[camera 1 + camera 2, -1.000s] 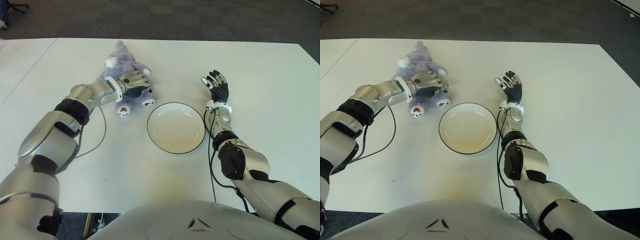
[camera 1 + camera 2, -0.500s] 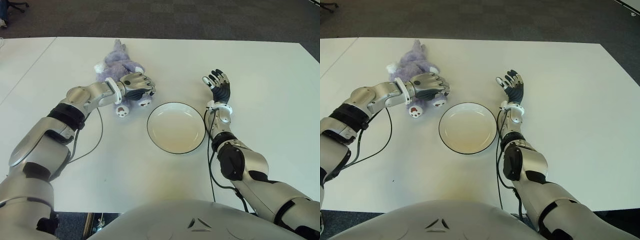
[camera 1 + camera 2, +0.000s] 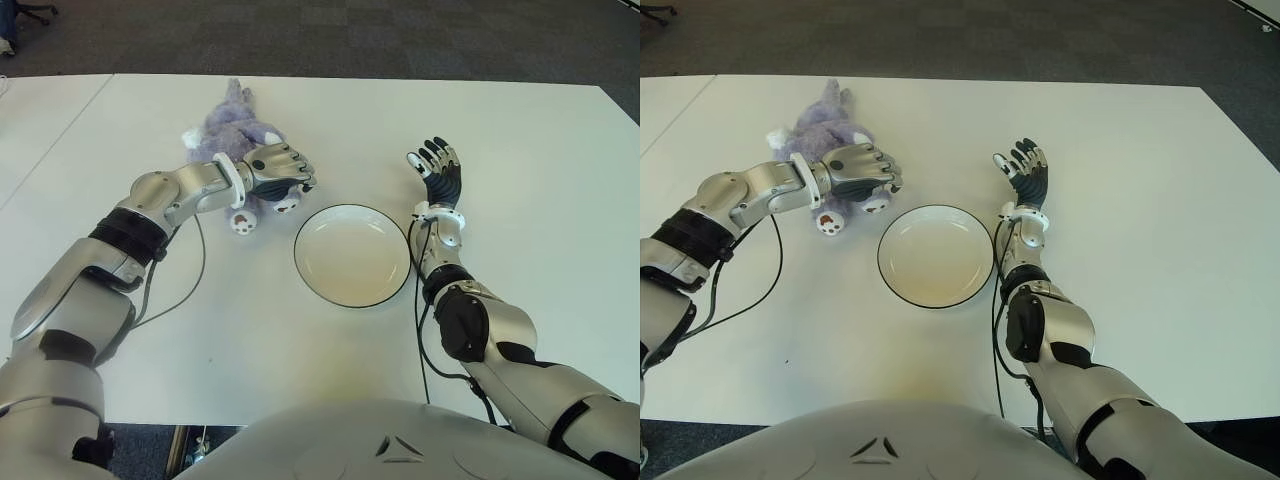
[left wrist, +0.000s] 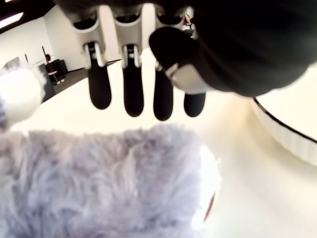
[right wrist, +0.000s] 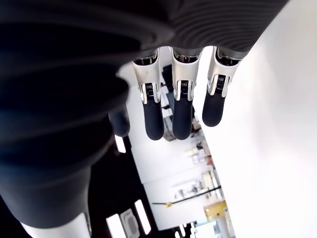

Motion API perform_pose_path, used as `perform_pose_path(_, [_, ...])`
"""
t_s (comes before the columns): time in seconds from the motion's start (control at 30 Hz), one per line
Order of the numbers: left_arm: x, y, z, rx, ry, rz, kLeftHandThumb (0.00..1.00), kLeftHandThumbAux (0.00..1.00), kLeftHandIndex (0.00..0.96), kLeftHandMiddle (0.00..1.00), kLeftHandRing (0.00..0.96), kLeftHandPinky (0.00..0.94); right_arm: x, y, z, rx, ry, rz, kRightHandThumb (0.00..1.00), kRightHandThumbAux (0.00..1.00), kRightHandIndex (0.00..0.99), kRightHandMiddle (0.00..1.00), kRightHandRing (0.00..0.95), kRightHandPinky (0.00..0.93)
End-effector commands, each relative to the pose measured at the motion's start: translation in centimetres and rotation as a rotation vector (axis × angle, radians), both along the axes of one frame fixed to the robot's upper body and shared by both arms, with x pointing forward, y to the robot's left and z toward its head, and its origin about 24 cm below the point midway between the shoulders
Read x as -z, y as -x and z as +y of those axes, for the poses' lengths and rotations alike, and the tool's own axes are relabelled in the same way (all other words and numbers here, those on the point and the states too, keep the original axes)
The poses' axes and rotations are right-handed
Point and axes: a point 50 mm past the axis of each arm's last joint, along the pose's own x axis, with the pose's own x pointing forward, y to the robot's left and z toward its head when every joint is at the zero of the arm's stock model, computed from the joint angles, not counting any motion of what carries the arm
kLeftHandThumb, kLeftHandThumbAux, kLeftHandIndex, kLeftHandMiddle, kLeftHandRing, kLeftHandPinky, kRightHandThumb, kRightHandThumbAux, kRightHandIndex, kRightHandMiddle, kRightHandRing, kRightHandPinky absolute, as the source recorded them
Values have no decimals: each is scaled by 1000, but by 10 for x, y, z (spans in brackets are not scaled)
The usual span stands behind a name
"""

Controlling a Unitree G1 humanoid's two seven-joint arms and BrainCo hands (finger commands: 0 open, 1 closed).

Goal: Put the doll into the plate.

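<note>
Left hand [image 3: 278, 165]: positioned over the lower body of the doll [image 3: 232, 137], fingers half curled above the plush and not gripping it. In the left wrist view the fingers [image 4: 132, 89] hung just above the grey-purple fur [image 4: 99, 183], with the plate's dark rim at the edge of the picture.

Doll: purple plush animal with white paws, lying on the table [image 3: 300, 360] to the robot's left of the plate, head pointing away from the robot, one white foot [image 3: 241, 223] sticking out toward the robot below the hand. It was near the plate's far-left edge but outside it; whether any part was lifted off the table could not be told.

Plate [image 3: 352, 292]: round, white, with a dark rim, flat on the table between the two arms, holding nothing.

Right hand [image 3: 1025, 172]: to the right of the plate, raised with the palm upright, fingers [image 5: 182, 106] extended and apart, gripping nothing.

Cable [image 3: 190, 285]: black, looping from the left forearm across the white tabletop.

Floor [image 3: 400, 40]: dark carpet beyond the table's far edge.
</note>
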Motion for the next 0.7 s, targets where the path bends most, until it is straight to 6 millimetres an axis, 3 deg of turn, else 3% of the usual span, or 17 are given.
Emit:
perform_pose_path(0.03, [0,0,20,-47,-4,-3,845,657,412,582,594,519,87,55,10,-34,-127,482,0,849,205,235,209,202])
perform_pose_path(0.07, [-2,-1,26,-54,-4,-20,842,657,409,579,561,478,87,55,10,-33,-124,482,0,848,205,236,210,204])
perform_pose_path(0.1, [-4,-2,29,-58,-4,-30,647,483,243,353,352,325,87,56,10,-33,-123,482,0,845,203,233,206,195])
perform_pose_path(0.13, [-5,-2,32,-57,-14,-48,613,454,215,314,317,299,87,56,10,-33,-122,482,0,844,203,233,205,193])
perform_pose_path(0.17, [-6,-2,34,-55,-21,-60,478,406,118,150,132,142,87,56,10,-33,-122,482,0,841,201,230,201,187])
perform_pose_path(0.23, [-7,-2,35,-47,-37,-81,379,378,67,49,21,30,87,56,10,-33,-121,482,0,839,200,228,199,186])
perform_pose_path(0.27, [-10,-2,38,-44,-50,-101,367,376,63,39,10,18,87,56,10,-33,-122,483,0,839,200,227,199,186])
perform_pose_path(0.3, [-12,-2,40,-42,-60,-115,242,362,15,9,2,4,87,56,10,-34,-122,483,0,834,197,225,197,186])
perform_pose_path(0.33, [-16,-3,44,-46,-61,-137,212,356,3,2,0,0,87,56,10,-34,-123,484,0,830,196,225,197,188])
perform_pose_path(0.43, [-24,-3,51,-58,-53,-179,206,348,0,0,0,0,87,56,10,-34,-125,485,0,824,195,225,197,193])
perform_pose_path(0.6, [-71,-3,67,-102,83,-417,161,315,0,0,0,0,87,56,10,-36,-136,480,0,815,199,228,193,178])
perform_pose_path(0.7, [-88,-1,75,-120,145,-523,160,297,0,0,0,0,87,56,10,-37,-134,477,0,819,204,231,197,180])
